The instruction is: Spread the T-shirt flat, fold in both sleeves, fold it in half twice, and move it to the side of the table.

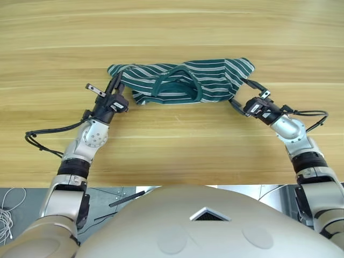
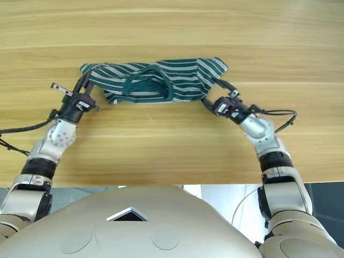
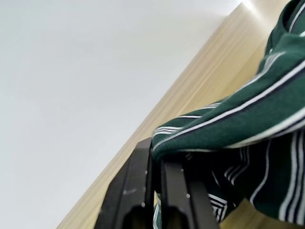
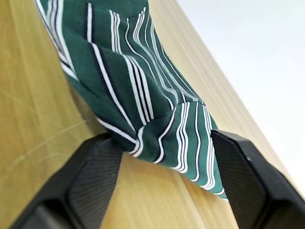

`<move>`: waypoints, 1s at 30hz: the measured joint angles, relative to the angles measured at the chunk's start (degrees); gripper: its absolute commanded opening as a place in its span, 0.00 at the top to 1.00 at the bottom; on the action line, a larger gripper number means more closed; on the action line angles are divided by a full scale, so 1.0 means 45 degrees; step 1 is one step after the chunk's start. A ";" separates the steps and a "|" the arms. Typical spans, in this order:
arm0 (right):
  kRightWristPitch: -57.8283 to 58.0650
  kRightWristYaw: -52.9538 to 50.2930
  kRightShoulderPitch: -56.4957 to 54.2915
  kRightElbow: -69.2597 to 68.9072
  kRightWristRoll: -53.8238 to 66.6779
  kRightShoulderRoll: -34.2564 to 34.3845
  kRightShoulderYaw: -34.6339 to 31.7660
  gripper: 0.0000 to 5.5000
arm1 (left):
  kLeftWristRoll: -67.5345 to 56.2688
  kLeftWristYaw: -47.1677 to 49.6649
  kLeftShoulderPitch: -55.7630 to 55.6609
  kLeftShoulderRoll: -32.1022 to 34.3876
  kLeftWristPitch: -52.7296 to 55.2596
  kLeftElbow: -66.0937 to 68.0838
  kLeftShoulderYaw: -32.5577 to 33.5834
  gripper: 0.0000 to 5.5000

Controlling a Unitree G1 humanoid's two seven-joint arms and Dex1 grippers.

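Observation:
A green T-shirt (image 1: 183, 80) with white stripes lies bunched into a narrow band across the middle of the wooden table (image 1: 177, 156), its collar facing me. My left gripper (image 1: 117, 80) sits at the band's left end, and in the left wrist view my left gripper (image 3: 155, 160) is shut on a fold of the T-shirt (image 3: 238, 119). At the band's right end my right gripper (image 1: 243, 92) stands open. In the right wrist view its two fingers (image 4: 95, 167) straddle a corner of the T-shirt (image 4: 143, 114) without closing on it.
Bare wood stretches around the shirt on all sides, with the table's front edge (image 1: 161, 185) close to me. Cables (image 1: 48, 131) trail from both wrists over the tabletop.

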 measured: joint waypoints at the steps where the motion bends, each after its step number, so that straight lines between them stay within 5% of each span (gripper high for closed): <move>1: -0.0106 -0.0002 -0.0006 0.0015 0.0004 0.0000 -0.0032 0.40 | 0.0002 0.0039 -0.0056 -0.0018 -0.0001 0.0068 -0.0010 0.99; 13: -0.0930 0.0851 0.0165 -0.0431 0.1570 -0.0009 -0.0428 0.40 | 0.0029 0.0414 -0.0422 -0.0225 -0.0167 0.0996 -0.0105 0.99; 30: -0.0173 -0.0685 -0.1546 0.0673 -0.0037 0.0443 -0.0549 0.40 | 0.0193 0.0810 -0.0778 -0.0459 -0.0205 0.1271 -0.0516 0.99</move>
